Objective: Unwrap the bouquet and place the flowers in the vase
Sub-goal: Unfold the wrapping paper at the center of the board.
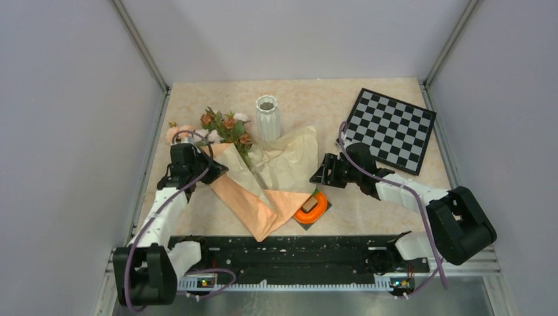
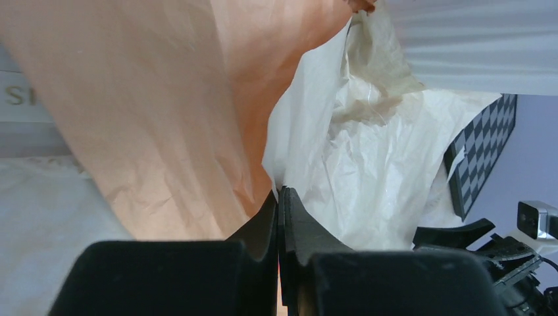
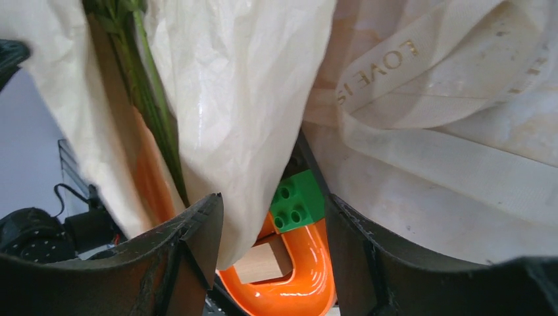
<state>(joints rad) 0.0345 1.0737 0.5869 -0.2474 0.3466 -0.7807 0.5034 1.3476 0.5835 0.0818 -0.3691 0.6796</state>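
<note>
The table (image 1: 316,92) has a beige marbled top and is enclosed by plain pale grey panels: back wall (image 1: 289,33) at 12 o'clock, left wall (image 1: 59,131) at 9 o'clock, right wall (image 1: 507,118) at 3 o'clock. A metal left post (image 1: 142,46) and right post (image 1: 451,39) line the far corners at 11 and 1 o'clock. Lighting is even and diffuse, and a bare metal sheet (image 1: 316,304) runs along the near edge at 6 o'clock.

A robotics lab test cell: plain grey walls (image 1: 72,131) and aluminium posts (image 1: 141,47) box in a marble-patterned table (image 1: 316,92), a left arm (image 1: 161,210) and right arm (image 1: 408,191) stand bolted on a black rail (image 1: 289,253) at its near edge, and a checkerboard (image 1: 391,130) lies far right
</note>
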